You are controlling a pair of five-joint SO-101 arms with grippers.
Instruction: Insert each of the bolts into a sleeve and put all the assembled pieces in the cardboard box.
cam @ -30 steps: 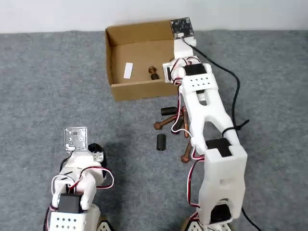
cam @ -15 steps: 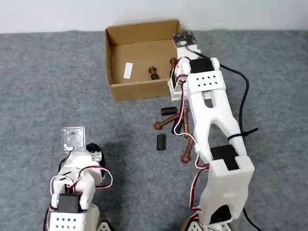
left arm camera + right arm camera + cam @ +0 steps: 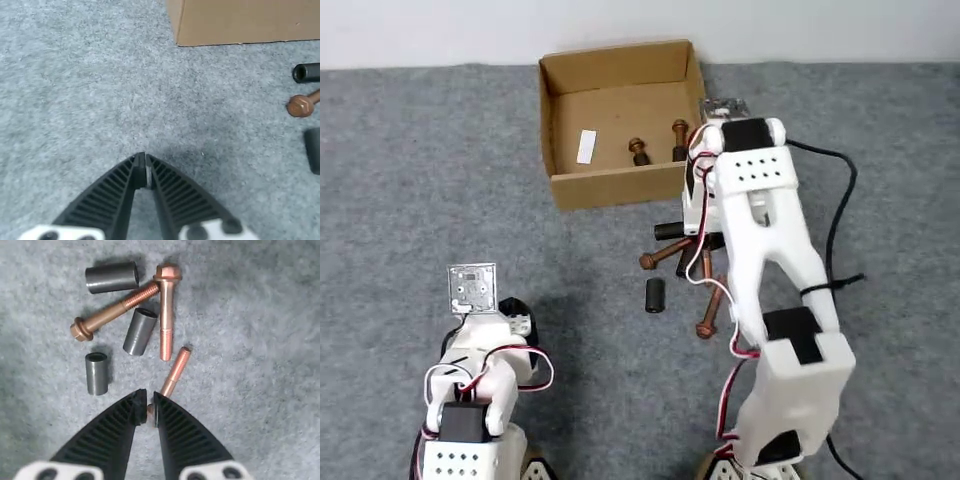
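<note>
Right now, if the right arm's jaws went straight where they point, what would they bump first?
Most likely the copper bolt lying on the grey carpet, its near end right in line with the right gripper. How far below it lies is hard to judge.

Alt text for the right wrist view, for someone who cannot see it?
Three copper bolts and three dark sleeves lie loose, none assembled, on grey carpet. The right gripper hangs over them, its tips closed above the head end of one bolt.
</note>
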